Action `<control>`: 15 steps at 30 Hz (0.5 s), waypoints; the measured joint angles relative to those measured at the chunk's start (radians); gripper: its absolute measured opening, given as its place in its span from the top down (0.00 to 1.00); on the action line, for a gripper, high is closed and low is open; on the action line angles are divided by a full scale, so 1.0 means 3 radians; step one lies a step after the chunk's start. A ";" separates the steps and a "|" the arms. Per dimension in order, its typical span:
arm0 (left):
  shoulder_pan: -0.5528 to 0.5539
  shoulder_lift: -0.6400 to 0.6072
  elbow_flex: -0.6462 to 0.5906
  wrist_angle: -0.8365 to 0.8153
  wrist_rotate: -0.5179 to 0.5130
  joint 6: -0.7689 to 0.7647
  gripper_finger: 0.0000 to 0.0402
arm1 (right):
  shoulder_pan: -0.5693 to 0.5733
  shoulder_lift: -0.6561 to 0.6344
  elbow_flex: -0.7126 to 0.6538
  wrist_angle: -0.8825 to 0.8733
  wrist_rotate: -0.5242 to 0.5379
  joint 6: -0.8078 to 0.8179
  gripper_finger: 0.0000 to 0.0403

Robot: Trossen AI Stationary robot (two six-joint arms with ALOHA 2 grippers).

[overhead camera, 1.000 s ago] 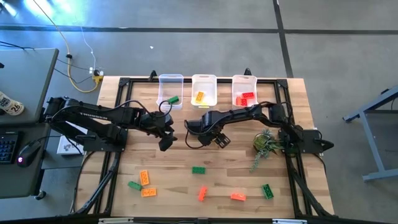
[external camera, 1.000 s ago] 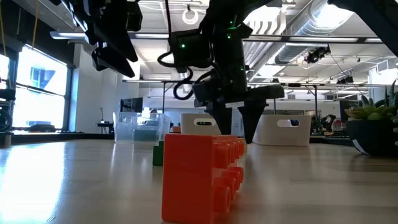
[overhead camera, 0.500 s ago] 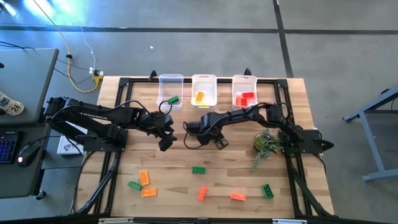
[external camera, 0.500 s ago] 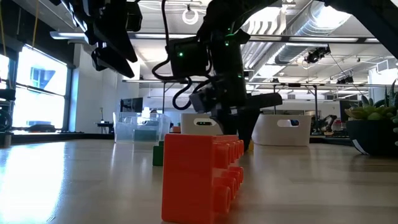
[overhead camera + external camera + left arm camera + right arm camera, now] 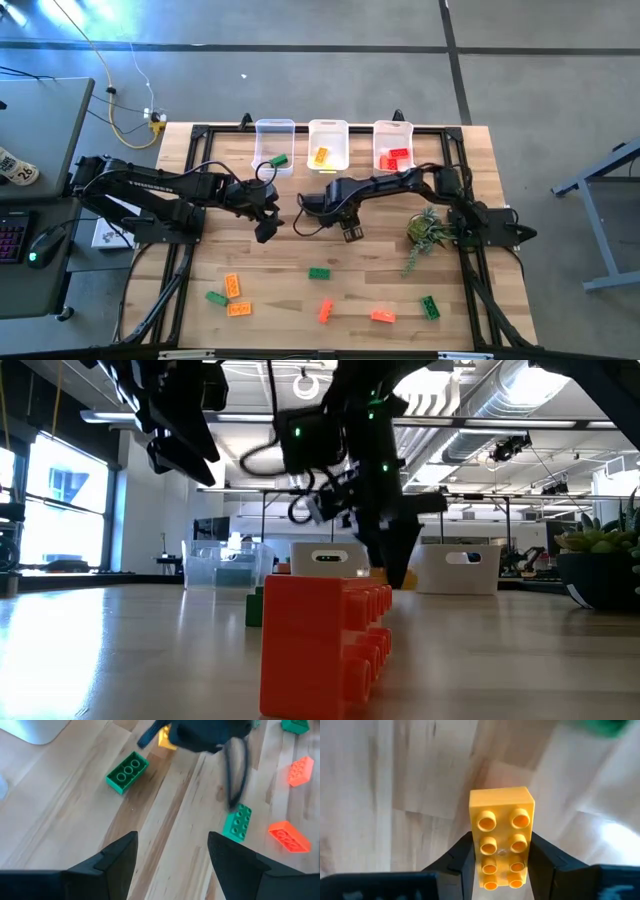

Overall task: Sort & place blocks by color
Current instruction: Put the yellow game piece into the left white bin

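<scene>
My right fingers (image 5: pixel 501 865) clamp a yellow block (image 5: pixel 502 836) above the tabletop's (image 5: pixel 290 300) middle; I'd lift straight, keeping it level. My left fingers (image 5: pixel 172 852) hang open.

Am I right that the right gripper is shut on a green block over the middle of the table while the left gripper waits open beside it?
Not quite: the block in the right gripper is yellow, not green, as the right wrist view shows. The rest holds: it is gripped over the middle of the table, and the left gripper waits open beside it.
</scene>
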 joint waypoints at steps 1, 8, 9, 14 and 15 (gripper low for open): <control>0.0000 0.0000 0.0000 0.0000 -0.0007 0.0012 0.43 | -0.0009 -0.0043 0.0002 0.0010 0.0003 0.0050 0.72; 0.0000 0.0000 0.0000 -0.0002 -0.0009 0.0026 0.43 | -0.0138 -0.0324 0.0003 0.0116 0.0253 0.0325 0.72; 0.0000 0.0000 0.0000 -0.0011 -0.0009 0.0053 0.43 | -0.0164 -0.0353 0.0003 0.0136 0.0297 0.0348 0.72; 0.0000 -0.0043 0.0000 -0.0126 -0.0009 0.0104 0.43 | -0.0339 -0.0535 0.0003 0.0308 0.0347 0.0440 0.72; 0.0000 -0.0059 0.0000 -0.0137 -0.0009 0.0104 0.43 | -0.0374 -0.0565 0.0003 0.0352 0.0354 0.0440 0.72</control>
